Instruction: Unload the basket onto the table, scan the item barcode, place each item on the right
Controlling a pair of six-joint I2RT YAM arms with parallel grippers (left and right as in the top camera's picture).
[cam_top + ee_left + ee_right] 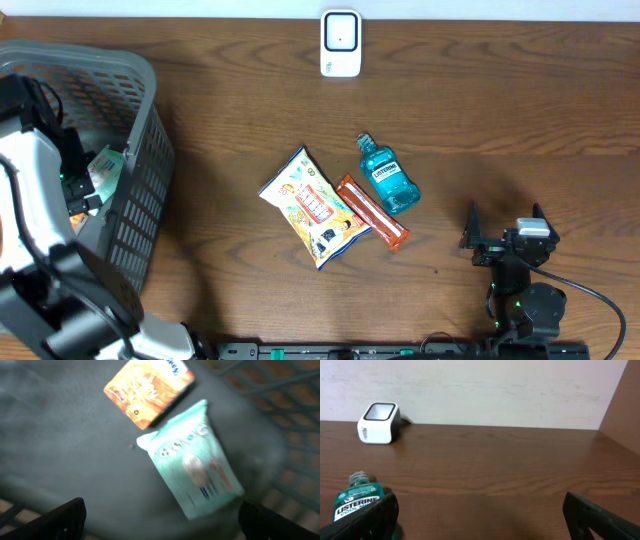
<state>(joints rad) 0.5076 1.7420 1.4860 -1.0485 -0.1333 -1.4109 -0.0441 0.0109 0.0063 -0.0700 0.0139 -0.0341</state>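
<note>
Looking down from overhead, the left gripper (80, 185) sits inside the basket (140, 120) at the left end of the bench (220, 100). The right gripper (505, 225) waits spread at the front right, beside 3 items: snack bag (315, 208), orange bar (372, 212) and mouthwash bottle (388, 175), with the scanner (340, 42) beyond. From the left wrist, that gripper (162, 510) hangs spread directly over a teal pouch (200, 467), whose long axis slants between the fingers, with an orange packet (150, 392) just past it. From the right wrist, the spread gripper (480, 510) has the bottle (357, 500) at its left finger. The pouch seems the likely item, and the left arm is nearer to it.
</note>
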